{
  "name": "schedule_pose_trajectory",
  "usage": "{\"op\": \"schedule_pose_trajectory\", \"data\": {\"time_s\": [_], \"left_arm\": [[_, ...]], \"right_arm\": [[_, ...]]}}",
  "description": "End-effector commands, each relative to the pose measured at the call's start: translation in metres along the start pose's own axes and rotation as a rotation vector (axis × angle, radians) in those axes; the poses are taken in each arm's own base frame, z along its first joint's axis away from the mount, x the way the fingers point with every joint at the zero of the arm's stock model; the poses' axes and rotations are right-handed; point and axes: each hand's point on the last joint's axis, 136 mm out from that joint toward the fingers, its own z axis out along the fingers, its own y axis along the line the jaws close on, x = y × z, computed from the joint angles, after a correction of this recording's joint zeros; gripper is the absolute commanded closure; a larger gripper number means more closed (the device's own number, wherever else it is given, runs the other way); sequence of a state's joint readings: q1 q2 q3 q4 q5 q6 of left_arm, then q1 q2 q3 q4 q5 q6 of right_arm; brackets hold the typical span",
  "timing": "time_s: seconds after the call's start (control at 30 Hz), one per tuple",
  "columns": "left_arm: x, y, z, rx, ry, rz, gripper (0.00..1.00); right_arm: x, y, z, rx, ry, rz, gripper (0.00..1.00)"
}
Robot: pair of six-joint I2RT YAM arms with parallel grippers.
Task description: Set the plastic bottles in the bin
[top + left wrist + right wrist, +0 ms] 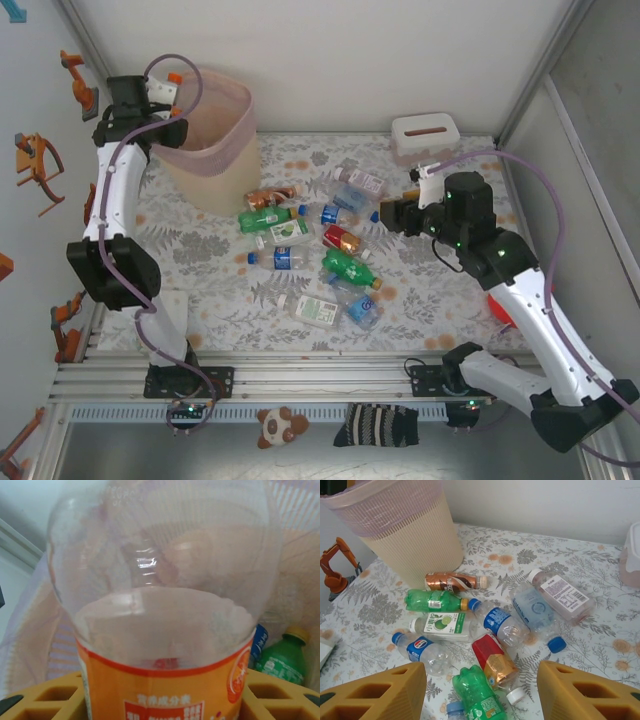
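Observation:
My left gripper (163,108) hangs over the pale-pink bin (215,140), shut on a clear bottle with an orange label (165,630). Its yellow fingers (45,695) press both sides of the label. Down inside the bin lie a green bottle (282,660) and a blue-labelled one (258,642). Several bottles lie scattered mid-table: brown (270,197), green (265,217), red-labelled (343,239) and blue-capped clear ones (283,259). My right gripper (395,215) hovers open at the pile's right side. Between its spread fingers (380,692) I see the red-labelled bottle (495,662) and a green bottle (477,692).
A small white-pink lidded box (425,135) stands at the back right. Orange robot arms are pictured on the wall left of the bin (405,525). White walls close in the table. A plush toy (275,425) and a striped sock (375,425) lie beyond the near rail.

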State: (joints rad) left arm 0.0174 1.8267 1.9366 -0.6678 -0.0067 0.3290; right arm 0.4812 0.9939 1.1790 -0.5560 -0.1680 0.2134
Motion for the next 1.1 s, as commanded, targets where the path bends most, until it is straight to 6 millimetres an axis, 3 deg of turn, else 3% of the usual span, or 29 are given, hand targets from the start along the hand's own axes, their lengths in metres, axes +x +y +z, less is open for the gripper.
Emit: {"op": "schedule_pose_trajectory", "data": {"time_s": [0.0,0.17,0.3,0.5,0.77,1.07], "left_arm": [[0.019,-0.012,-0.02,0.014,0.071,-0.032,0.53],[0.037,-0.032,-0.025,0.044,0.147,-0.048,0.53],[0.04,-0.04,-0.032,0.065,0.178,-0.085,0.53],[0.041,-0.018,-0.028,0.005,0.216,-0.099,0.53],[0.038,0.007,0.001,-0.012,0.248,-0.117,0.52],[0.055,0.0,0.047,0.041,0.335,-0.102,0.49]], "right_arm": [[-0.006,0.005,0.002,-0.025,-0.025,0.006,0.41],[-0.004,0.006,0.005,-0.032,-0.017,0.002,0.41],[-0.005,0.006,0.006,-0.037,-0.014,0.0,0.41],[-0.003,0.006,0.006,-0.036,-0.009,-0.001,0.41],[-0.004,0.004,0.006,-0.026,-0.012,0.002,0.41],[0.0,0.002,0.005,-0.015,-0.004,0.001,0.41]]}}
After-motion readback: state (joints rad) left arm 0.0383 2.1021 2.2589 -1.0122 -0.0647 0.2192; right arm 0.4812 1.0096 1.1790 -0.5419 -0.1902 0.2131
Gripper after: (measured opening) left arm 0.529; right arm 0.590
